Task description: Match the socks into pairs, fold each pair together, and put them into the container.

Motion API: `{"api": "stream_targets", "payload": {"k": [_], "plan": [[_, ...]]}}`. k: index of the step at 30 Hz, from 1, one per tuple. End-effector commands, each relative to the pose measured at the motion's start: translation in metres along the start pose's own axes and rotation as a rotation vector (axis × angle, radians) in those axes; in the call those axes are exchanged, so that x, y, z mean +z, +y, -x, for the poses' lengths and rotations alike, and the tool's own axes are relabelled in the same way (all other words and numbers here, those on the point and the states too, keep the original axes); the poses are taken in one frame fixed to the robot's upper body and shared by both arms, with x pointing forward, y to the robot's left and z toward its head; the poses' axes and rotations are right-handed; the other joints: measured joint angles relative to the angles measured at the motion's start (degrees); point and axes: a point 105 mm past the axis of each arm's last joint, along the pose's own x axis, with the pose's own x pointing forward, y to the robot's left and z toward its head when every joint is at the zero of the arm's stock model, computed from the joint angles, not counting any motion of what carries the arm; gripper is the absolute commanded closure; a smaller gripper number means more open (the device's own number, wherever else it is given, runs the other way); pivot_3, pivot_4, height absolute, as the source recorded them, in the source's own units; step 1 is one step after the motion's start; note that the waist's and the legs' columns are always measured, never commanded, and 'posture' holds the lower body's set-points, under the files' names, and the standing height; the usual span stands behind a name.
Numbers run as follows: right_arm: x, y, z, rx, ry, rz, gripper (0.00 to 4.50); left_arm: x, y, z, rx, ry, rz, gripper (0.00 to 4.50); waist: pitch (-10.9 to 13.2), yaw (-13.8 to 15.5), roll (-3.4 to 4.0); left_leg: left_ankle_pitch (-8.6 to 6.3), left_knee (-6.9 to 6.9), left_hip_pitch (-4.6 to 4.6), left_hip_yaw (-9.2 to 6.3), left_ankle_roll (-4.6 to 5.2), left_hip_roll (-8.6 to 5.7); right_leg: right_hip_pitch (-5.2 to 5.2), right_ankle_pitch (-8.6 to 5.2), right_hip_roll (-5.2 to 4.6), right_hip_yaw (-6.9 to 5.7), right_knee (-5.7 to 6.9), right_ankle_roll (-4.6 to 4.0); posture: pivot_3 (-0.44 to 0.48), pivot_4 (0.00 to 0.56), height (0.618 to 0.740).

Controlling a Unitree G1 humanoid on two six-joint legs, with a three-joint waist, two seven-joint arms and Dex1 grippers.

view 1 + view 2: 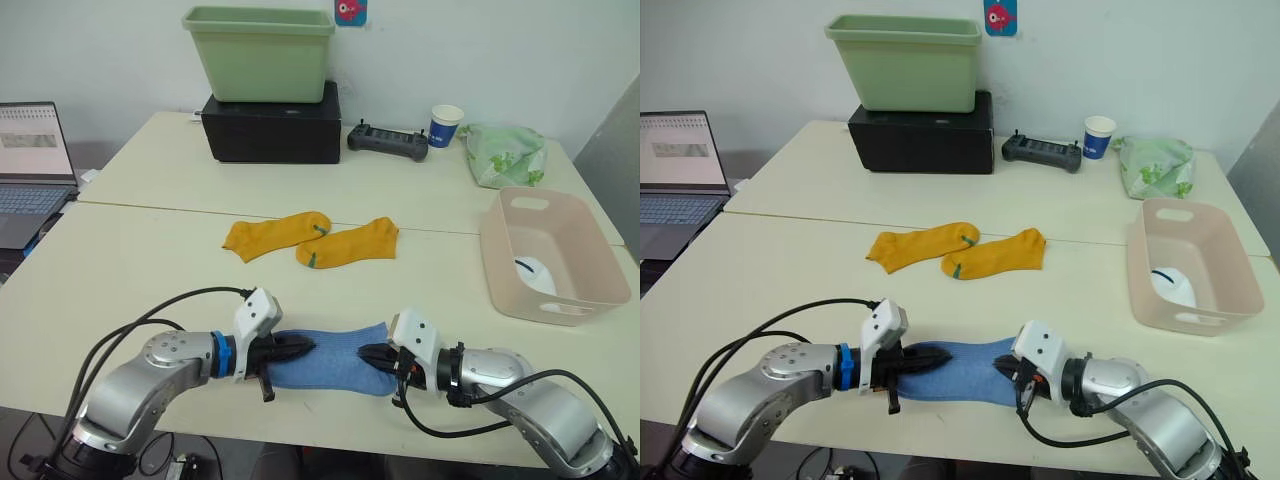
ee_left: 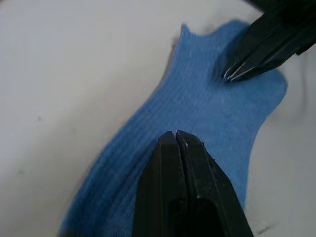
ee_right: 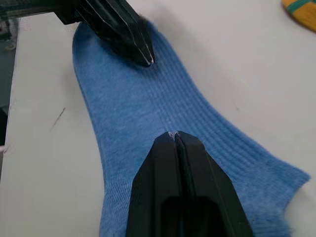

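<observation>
Here, both closed end effectors (image 1: 303,347) (image 1: 372,353) on the blue sock (image 1: 335,355).

Blue ribbed sock (image 1: 335,358), mustard socks (image 1: 312,241) with green marks, pink basin (image 1: 552,254).

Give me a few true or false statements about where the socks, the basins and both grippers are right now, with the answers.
1. Both grippers press shut fingertips on the light blue fabric sock. True: left gripper, right gripper.
2. The two mustard orange socks lie in the pale pink plastic basin. False: they lie on the table.
3. A white sock lies inside the pink basin. True.
4. The light green plastic tub stands on the floor. False: it sits on a black box.
</observation>
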Motion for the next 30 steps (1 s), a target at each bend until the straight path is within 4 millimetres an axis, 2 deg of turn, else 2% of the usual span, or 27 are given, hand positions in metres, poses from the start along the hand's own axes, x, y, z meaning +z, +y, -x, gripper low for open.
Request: {"api": "stream_targets", "payload": {"k": [1,4,7,9,13,17,20,23,26,28,30], "plan": [[-0.011,0.004,0.001,0.008,0.031,0.032,4.48,-0.015,0.002,-0.001,0.015,0.061,-0.007,4.5,-0.01,0.14,-0.01,0.0,0.0,-0.01,-0.01,0.0,0.0,0.0,0.0,0.0,-0.02,0.0,0.0,0.0,0.15,0.696],[-0.034,-0.004,0.007,-0.042,0.106,0.047,4.48,-0.034,0.008,-0.001,0.064,0.12,0.019,4.5,-0.12,0.16,0.01,0.0,0.01,0.04,0.05,0.0,-0.04,0.08,0.0,-0.06,0.03,-0.04,0.0,0.0,0.15,0.696],[-0.047,-0.012,0.017,-0.091,0.138,0.031,4.48,-0.039,0.009,0.0,0.074,0.132,0.018,4.5,-0.35,0.15,0.01,-0.02,-0.01,0.36,0.06,0.02,-0.04,0.4,-0.01,-0.06,0.03,-0.1,0.01,0.0,0.15,0.696],[-0.049,-0.016,0.029,-0.116,0.126,0.052,4.48,-0.039,0.009,0.001,0.085,0.121,0.011,4.5,-0.61,0.15,0.11,-0.03,-0.02,0.44,0.09,0.03,-0.05,0.49,-0.02,-0.06,0.06,-0.12,0.01,0.0,0.15,0.696],[-0.02,-0.009,0.038,-0.128,-0.037,0.038,4.48,-0.011,0.001,0.0,0.03,-0.009,-0.059,4.5,-0.78,0.11,0.11,-0.06,-0.02,0.46,0.11,0.07,-0.01,0.52,-0.03,-0.02,0.09,-0.16,0.0,0.0,0.15,0.696],[-0.018,-0.006,0.041,-0.127,-0.048,0.042,4.48,0.001,-0.006,0.003,-0.034,0.001,-0.183,4.5,-0.74,0.0,0.15,-0.06,-0.02,0.46,0.11,0.07,0.0,0.45,-0.03,0.01,0.13,-0.09,0.0,0.0,0.15,0.696],[-0.003,-0.009,0.05,-0.17,-0.144,-0.023,4.48,0.031,-0.008,-0.001,-0.092,-0.054,-0.267,4.5,-0.69,0.27,0.18,-0.06,-0.02,0.39,0.1,0.07,-0.02,0.4,-0.03,0.02,0.1,-0.11,0.0,0.0,0.15,0.696],[0.004,-0.016,0.056,-0.214,-0.196,-0.064,3.85,0.029,-0.002,-0.012,-0.078,-0.043,-0.273,4.5,-0.69,0.37,0.18,-0.06,-0.01,0.31,0.13,0.07,-0.04,0.39,-0.03,0.0,0.11,-0.16,0.0,0.0,0.15,0.696],[0.003,-0.019,0.055,-0.233,-0.19,-0.083,2.85,0.013,0.003,-0.021,-0.077,-0.001,-0.264,4.5,-0.69,-0.09,0.18,-0.14,-0.01,0.31,0.17,0.19,-0.05,0.37,-0.03,0.02,0.21,-0.22,0.0,0.0,0.15,0.696],[-0.004,-0.022,0.052,-0.259,-0.168,-0.104,2.11,-0.003,0.0,-0.024,-0.111,0.045,-0.267,4.5,-0.69,-0.09,0.19,-0.16,-0.01,0.33,0.12,0.24,-0.01,0.33,-0.02,0.1,0.2,-0.17,-0.01,0.0,0.15,0.696],[-0.009,-0.023,0.047,-0.271,-0.152,-0.13,1.41,-0.009,-0.003,-0.025,-0.128,0.057,-0.264,4.5,-0.7,0.1,0.19,-0.16,-0.02,0.34,0.03,0.24,0.03,0.33,-0.04,0.12,0.15,-0.12,-0.03,0.0,0.15,0.696]]}}
